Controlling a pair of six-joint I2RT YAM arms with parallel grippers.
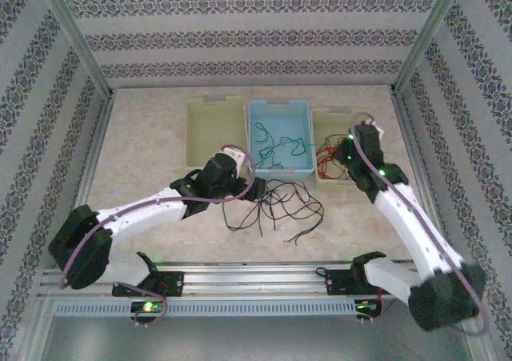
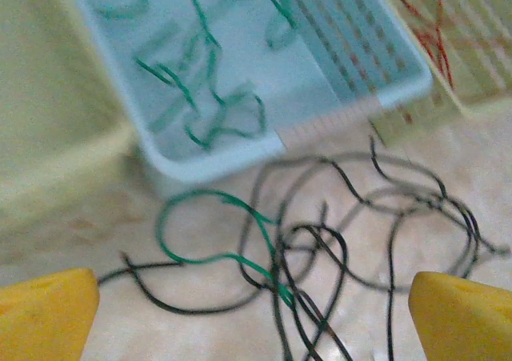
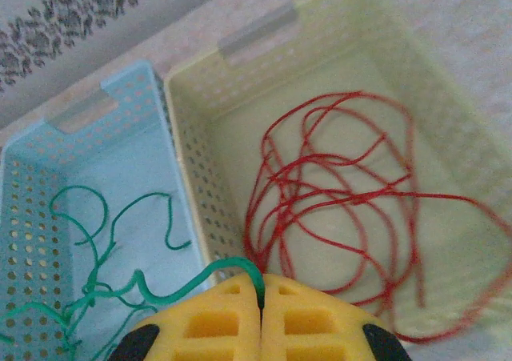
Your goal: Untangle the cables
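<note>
Yellow fingers (image 2: pixel 48 313) of the left gripper (image 2: pixel 254 297) hung spread wide and empty over the black cables (image 2: pixel 344 253), heaped on the desk (image 1: pixel 152 161) just in front of the blue basket (image 1: pixel 280 103). One stray green strand (image 2: pixel 208 257) ran through that heap. Just right of the blue basket, the right gripper (image 3: pixel 261 289) was clenched on a green cable (image 3: pixel 192 290) that trailed into it. Sorting by colour seemed under way. I judged the held cable needed dropping in, then the stray teasing free. The left wrist view caught that stray, too fine overhead. The right wrist view showed red cables (image 3: pixel 336 185) lying in the cream basket (image 3: pixel 192 153).
</note>
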